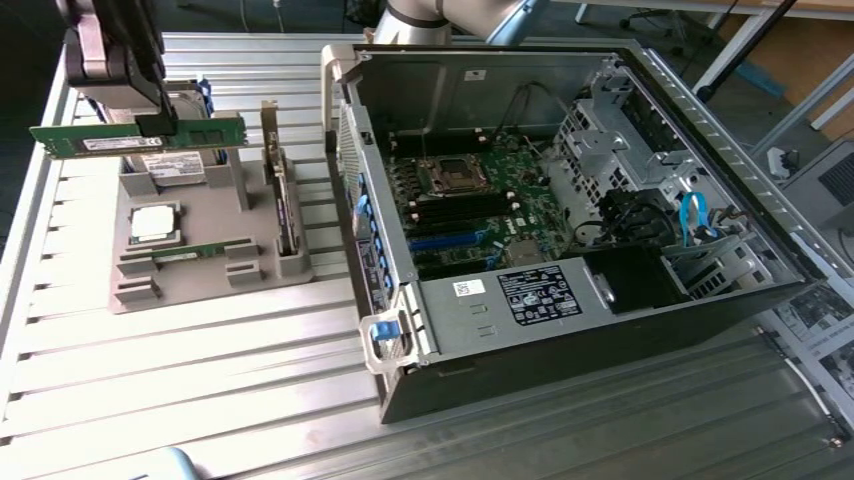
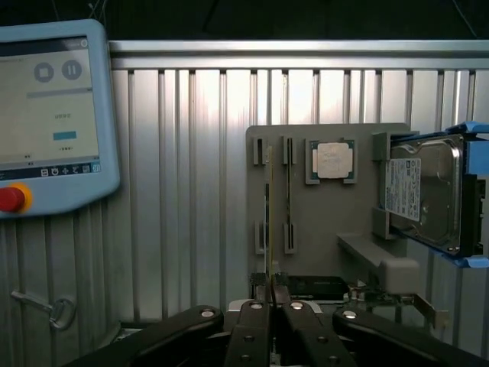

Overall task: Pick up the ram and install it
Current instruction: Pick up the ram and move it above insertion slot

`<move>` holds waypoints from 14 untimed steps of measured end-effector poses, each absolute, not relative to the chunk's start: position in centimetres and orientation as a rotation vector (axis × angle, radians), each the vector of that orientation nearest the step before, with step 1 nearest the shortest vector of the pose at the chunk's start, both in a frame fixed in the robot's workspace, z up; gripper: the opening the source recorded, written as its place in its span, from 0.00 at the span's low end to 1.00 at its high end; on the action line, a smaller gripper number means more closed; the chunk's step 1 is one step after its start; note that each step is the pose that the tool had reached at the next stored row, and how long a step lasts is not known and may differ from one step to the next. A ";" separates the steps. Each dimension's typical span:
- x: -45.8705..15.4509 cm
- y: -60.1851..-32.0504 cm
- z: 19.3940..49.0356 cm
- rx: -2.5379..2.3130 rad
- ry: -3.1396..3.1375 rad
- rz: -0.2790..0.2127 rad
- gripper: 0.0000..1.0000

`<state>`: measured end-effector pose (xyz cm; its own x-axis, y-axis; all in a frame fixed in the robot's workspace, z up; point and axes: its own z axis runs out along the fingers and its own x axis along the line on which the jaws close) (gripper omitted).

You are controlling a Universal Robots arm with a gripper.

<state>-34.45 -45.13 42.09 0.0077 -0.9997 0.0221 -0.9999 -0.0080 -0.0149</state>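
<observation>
Gripping the ram (image 1: 80,142) near the middle of its long edge, the gripper (image 1: 156,124) has its jaws drawn almost fully together, clamped on the thin board. The ram is held level and lengthwise, lifted clear of the grey fixture (image 1: 200,285) and hanging over that fixture's near end, above the memory slots there. In the wrist view the black fingers (image 2: 248,336) meet on the board, which is seen edge-on as a thin line. On the fixture below, a square silver processor (image 1: 151,222) sits in its recess, and a second memory stick (image 1: 187,250) lies in a slot just beside it. An expansion card (image 1: 276,190) stands on edge along the fixture's side nearest the computer case (image 1: 587,300). The case lies open on the ribbed metal table (image 1: 200,390) at the exterior view's right, well apart from the held ram, with its motherboard (image 1: 467,200) exposed. A teach pendant (image 2: 53,115) with a red stop button (image 2: 11,199) rests on the table in the wrist view.
</observation>
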 end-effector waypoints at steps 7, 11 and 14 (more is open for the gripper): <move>-33.6 -45.1 42.1 2.226 -2.209 0.041 0.12; -33.3 -45.1 42.1 2.226 -2.209 0.041 0.12; -33.0 -45.1 42.1 2.226 -2.209 0.041 0.12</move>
